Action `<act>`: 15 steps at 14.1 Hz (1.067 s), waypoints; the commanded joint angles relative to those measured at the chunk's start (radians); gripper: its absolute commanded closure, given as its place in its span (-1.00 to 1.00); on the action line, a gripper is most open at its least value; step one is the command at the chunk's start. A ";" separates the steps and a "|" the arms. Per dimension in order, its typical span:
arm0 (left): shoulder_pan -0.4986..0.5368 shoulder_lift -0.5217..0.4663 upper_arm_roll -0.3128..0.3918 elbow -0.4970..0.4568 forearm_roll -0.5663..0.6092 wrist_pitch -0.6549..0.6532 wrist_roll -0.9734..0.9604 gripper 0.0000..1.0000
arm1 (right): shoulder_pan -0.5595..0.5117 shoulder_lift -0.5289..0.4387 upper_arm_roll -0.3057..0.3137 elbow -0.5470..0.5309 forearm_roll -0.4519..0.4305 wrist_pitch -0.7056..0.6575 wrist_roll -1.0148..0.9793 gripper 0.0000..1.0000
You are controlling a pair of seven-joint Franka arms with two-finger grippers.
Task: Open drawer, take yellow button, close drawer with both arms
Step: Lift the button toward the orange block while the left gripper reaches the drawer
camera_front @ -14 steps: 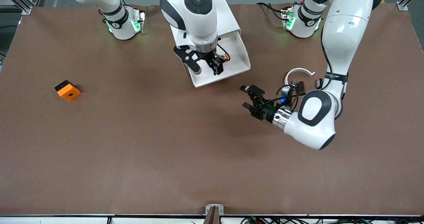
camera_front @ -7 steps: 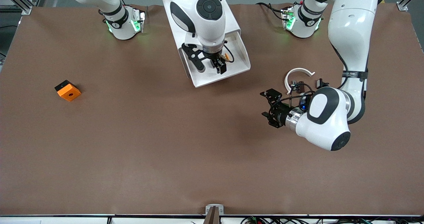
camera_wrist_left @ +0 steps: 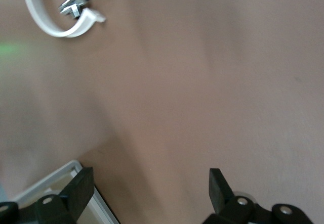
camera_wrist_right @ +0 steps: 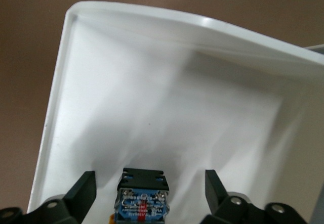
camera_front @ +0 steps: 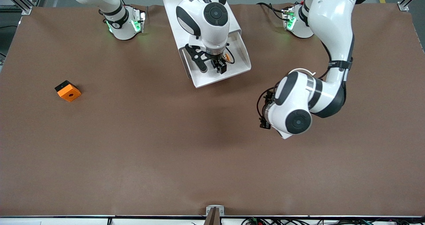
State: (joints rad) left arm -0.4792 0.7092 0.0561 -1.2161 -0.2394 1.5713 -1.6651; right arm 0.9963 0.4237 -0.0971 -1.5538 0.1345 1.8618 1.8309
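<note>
The white drawer stands pulled open from its white cabinet. The button lies inside it, its orange cap showing beside the right wrist. In the right wrist view its black-blue body sits between the fingers of my open right gripper, which do not touch it. In the front view the right gripper is low in the drawer. My left gripper is open and empty over bare table near a drawer corner. In the front view it is mostly hidden under its wrist.
An orange square block with a centre hole lies toward the right arm's end of the table. A white curved strip with small clips lies beside the left arm's forearm, partly hidden in the front view.
The left arm has swung its wrist round and away from the drawer, and its gripper now points down at the table. The right gripper has shifted slightly toward the button inside the drawer.
</note>
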 commanded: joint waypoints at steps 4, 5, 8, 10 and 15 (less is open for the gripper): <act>0.016 -0.105 -0.050 -0.115 0.032 0.030 0.307 -1.00 | -0.002 0.003 -0.006 0.014 0.031 0.016 0.004 0.72; 0.014 -0.146 -0.061 -0.165 0.038 0.055 0.361 -1.00 | -0.001 0.004 -0.006 0.020 0.030 0.016 0.004 0.79; 0.016 -0.282 -0.110 -0.378 0.054 0.204 0.419 -1.00 | -0.001 0.006 -0.006 0.021 0.030 0.016 0.004 0.85; 0.017 -0.350 -0.143 -0.497 0.058 0.297 0.458 -1.00 | -0.005 0.004 -0.006 0.046 0.034 0.008 0.002 0.85; 0.017 -0.392 -0.211 -0.623 0.061 0.430 0.466 -1.00 | -0.039 -0.016 -0.007 0.150 0.039 -0.157 -0.125 0.86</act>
State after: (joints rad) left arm -0.4709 0.3631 -0.1259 -1.7657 -0.1989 1.9406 -1.2148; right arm 0.9853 0.4215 -0.1066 -1.4580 0.1544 1.7976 1.7862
